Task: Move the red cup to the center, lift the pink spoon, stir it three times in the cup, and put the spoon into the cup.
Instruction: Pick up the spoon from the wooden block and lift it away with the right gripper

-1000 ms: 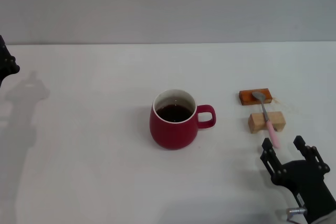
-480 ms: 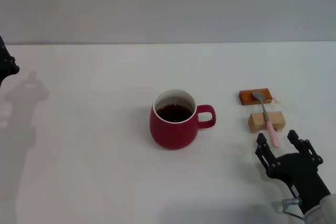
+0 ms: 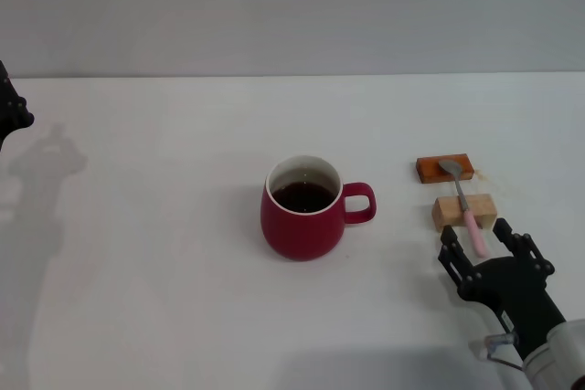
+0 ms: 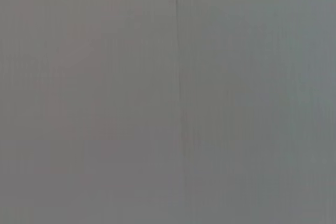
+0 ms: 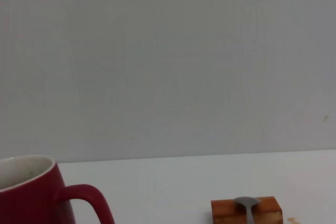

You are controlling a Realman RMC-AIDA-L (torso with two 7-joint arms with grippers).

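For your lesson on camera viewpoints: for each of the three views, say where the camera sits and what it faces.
Head view: looks down at the table; red cup, pink spoon, open right gripper, left gripper at the edge.
Left wrist view: only blank grey; no body.
Right wrist view: low, facing the wall; no body.
Head and right wrist share cup and spoon.

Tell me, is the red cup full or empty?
Neither: the red cup stands upright with dark liquid inside, but a band of white inner wall shows above it. The pink spoon is not in it; it lies across two small blocks.
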